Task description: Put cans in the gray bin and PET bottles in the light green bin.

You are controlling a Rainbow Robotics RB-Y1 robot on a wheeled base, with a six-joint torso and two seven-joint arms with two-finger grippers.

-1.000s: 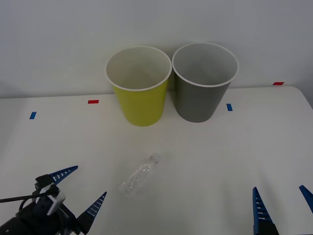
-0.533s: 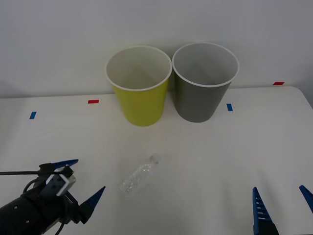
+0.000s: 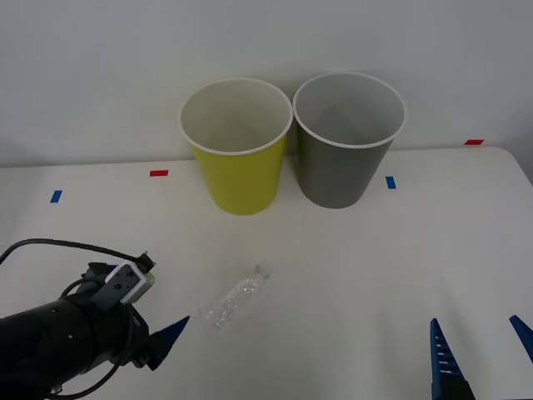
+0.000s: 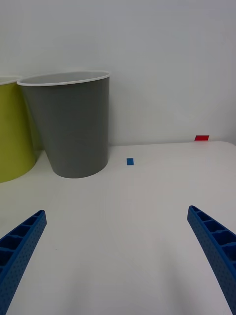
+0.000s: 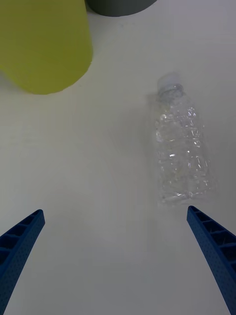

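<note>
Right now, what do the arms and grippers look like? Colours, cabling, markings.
The left arm is black and rounded, with a thin black cable looping over it and a small white-and-grey module on its wrist. Left gripper: blue tapered fingers, ribbed with a dotted lattice texture. The right gripper has the same blue ribbed, pointed fingers. No lettering is readable.

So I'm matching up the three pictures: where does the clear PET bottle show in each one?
Front view: PET bottle lies on the table, nearer than the light green bin.
Left wrist view: bottle lies ahead, toward one open finger.
Right wrist view: not in it.
Shared landmark: the light green bin.
</note>
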